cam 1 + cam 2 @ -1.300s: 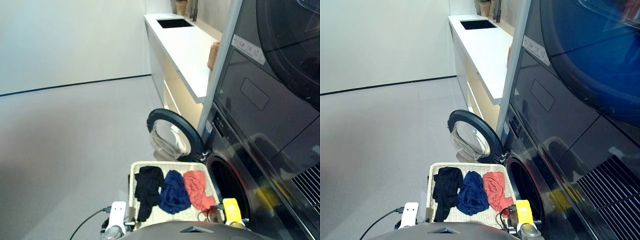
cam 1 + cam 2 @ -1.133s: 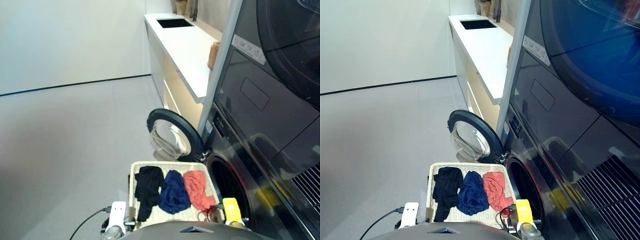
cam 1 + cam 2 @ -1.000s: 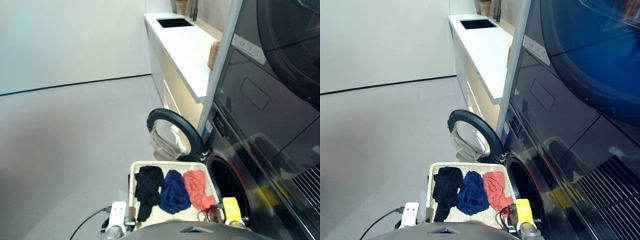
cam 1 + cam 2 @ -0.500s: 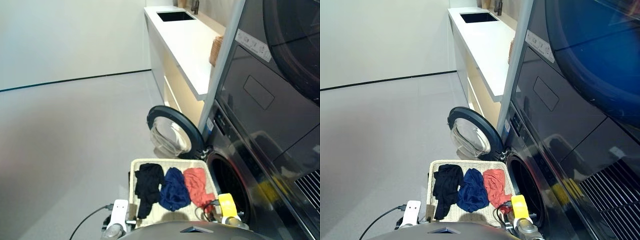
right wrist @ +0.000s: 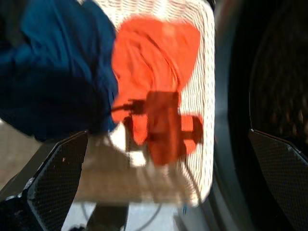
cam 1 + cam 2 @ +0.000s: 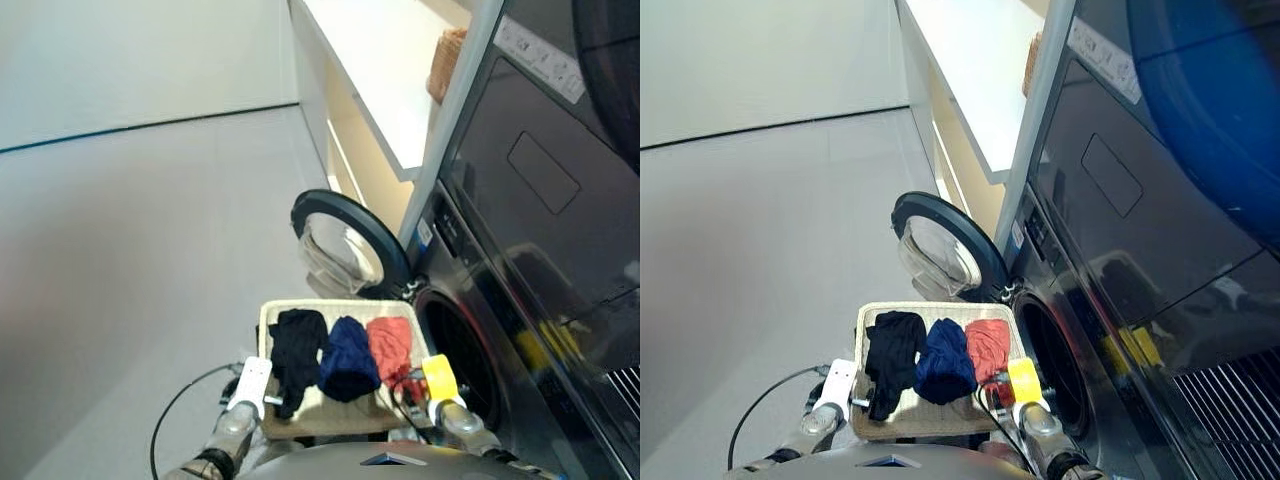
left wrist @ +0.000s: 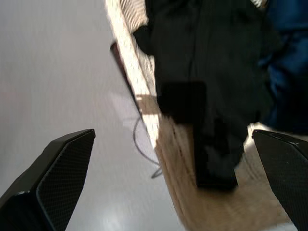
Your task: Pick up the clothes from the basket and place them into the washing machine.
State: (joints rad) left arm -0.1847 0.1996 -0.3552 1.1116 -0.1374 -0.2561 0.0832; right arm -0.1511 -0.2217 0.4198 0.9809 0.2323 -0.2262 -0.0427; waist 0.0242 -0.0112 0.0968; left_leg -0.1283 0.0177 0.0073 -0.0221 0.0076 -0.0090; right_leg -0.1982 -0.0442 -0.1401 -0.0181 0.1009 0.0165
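Left gripper [image 7: 168, 183]: fingers spread wide, nothing held, poised above the near-left corner of the basket [image 6: 273, 318], over the trailing end of the black garment [image 6: 296, 352]. Bare floor [image 6: 120, 280] is seen beside that corner in the wrist view.

Basket contents, left to right: black garment, navy garment [image 6: 347, 360], coral garment [image 6: 390, 345]. All three lie side by side and touching, none lifted. The basket sits just in front of the washing machine [image 6: 470, 330], beside the drum mouth [image 6: 455, 350]. The glass door [image 6: 345, 255] is swung fully open behind the basket, so the path into the drum is clear.

Right gripper [image 5: 163, 159]: fingers also spread apart, empty, hovering over the coral garment at the basket end nearest the drum mouth.

Change against the earlier frames: the head camera is pitched further down, and both forearms are now brought into view and extended toward the basket; half a second ago only the wrist housings were visible at the picture edge. The clothes and basket are not displaced; their apparent shift is camera motion only.

Implication: the task is judged to be at the reach phase of the first pick, zero of three garments loaded. The coral garment is likely the easiest first transfer, being closest to the drum. A descent and closure on cloth is still required. Risk: the navy garment is overlapped at the edges and could be dragged along.
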